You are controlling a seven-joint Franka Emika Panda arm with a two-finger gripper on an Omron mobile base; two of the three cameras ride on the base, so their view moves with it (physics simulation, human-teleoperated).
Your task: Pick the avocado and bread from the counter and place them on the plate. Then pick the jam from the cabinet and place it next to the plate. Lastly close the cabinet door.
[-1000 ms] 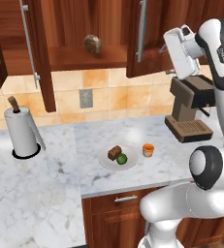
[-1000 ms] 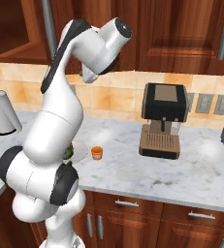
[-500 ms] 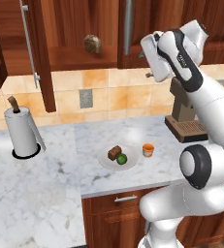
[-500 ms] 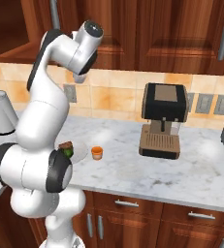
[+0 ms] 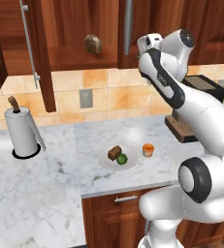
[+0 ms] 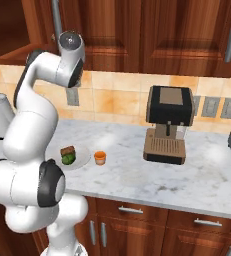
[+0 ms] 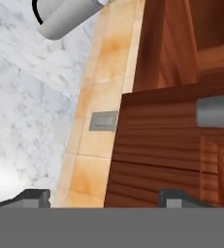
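Observation:
The white plate (image 5: 105, 160) (image 6: 82, 158) lies on the marble counter (image 5: 50, 193) and carries the dark brown bread (image 5: 115, 152) (image 6: 67, 151) and the green avocado (image 5: 122, 158) (image 6: 68, 159). Just right of the plate stands the orange jam (image 5: 148, 150) (image 6: 100, 158). The cabinet (image 5: 79, 60) is open, its door (image 5: 41, 58) swung out at the left with a silver bar handle (image 5: 28, 43). My gripper (image 5: 145, 44) (image 7: 104, 197) hangs high by the cabinet's lower right edge, open and holding nothing, with its fingertips (image 7: 33, 196) far apart.
A speckled rounded lump (image 5: 92, 43) sits on the cabinet shelf. A paper towel roll (image 5: 20, 133) (image 7: 67, 17) stands at the left, a coffee machine (image 6: 169, 122) at the right. A wall outlet (image 7: 104, 121) and a neighbouring door's silver handle (image 5: 128, 26) (image 7: 215, 111) are close to the hand.
The arm has swung left from above the coffee machine to the cabinet's lower right edge. Plate, bread, avocado and jam have not moved.

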